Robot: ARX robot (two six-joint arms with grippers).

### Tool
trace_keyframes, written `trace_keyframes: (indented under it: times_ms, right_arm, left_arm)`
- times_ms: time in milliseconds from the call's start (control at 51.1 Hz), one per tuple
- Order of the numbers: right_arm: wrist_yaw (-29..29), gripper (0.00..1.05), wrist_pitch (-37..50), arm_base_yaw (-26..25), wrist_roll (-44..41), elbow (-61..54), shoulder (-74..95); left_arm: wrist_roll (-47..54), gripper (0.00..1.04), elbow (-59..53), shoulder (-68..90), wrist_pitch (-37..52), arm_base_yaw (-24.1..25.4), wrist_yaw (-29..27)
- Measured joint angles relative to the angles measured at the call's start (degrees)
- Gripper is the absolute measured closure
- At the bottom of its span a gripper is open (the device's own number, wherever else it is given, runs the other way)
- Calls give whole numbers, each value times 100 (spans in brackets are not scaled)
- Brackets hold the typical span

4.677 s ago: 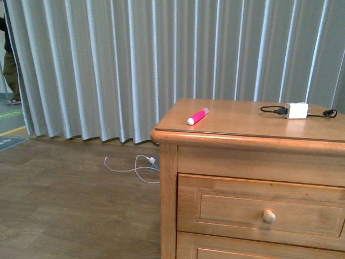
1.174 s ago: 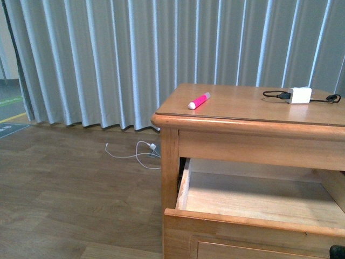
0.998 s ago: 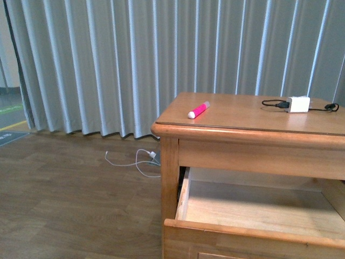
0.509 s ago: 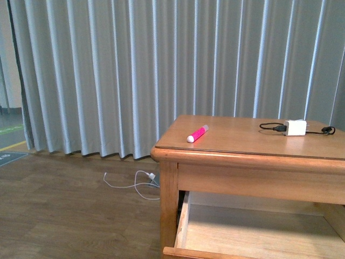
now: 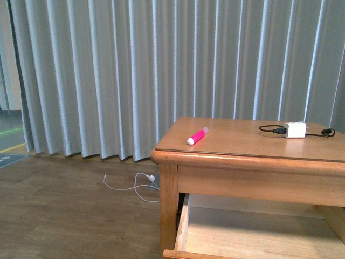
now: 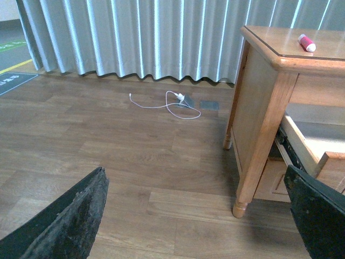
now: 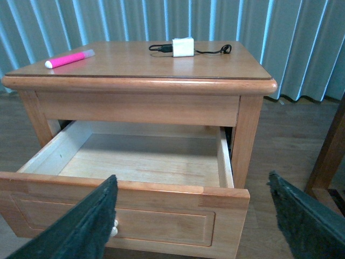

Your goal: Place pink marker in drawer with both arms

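Note:
The pink marker lies on the wooden nightstand top near its left front corner; it also shows in the right wrist view and the left wrist view. The drawer stands pulled out, its light interior empty. My right gripper is open, in front of the drawer front, its left finger beside the pale knob. My left gripper is open over the floor, to the left of the nightstand. Neither arm shows in the front view.
A white charger block with a black cable lies at the back right of the top. A white cable lies on the wood floor by the grey curtain. A wooden furniture leg stands right of the nightstand.
The drawer went from shut to pulled out. The front view has since risen, so the nightstand sits lower in frame. The marker has not moved on the top.

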Motion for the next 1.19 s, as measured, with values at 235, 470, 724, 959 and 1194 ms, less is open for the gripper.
trace_keyframes:
  times_ms: [235,470,724,959,1194]
  right_arm:
    - [0,9,0,2,-22,0,-2]
    - [0,9,0,2,-24,0,-2]
    - [13,9,0,2,-26,-2,-4]
    - [15,9,0,2,-26,-2,-4]
    - [15,9,0,2,-26,-2,-4]
  left_arm:
    - [0,6,0,0,0,0,0]
    - [-2,6,0,2,0,-2,-22]
    - [-822,6,769,2177,1034,-1233,-883]
    - [-715,6,2640,5136,2011,-1685,-437]
    - [-570,6,5080,7917,2002,-2052,-581]
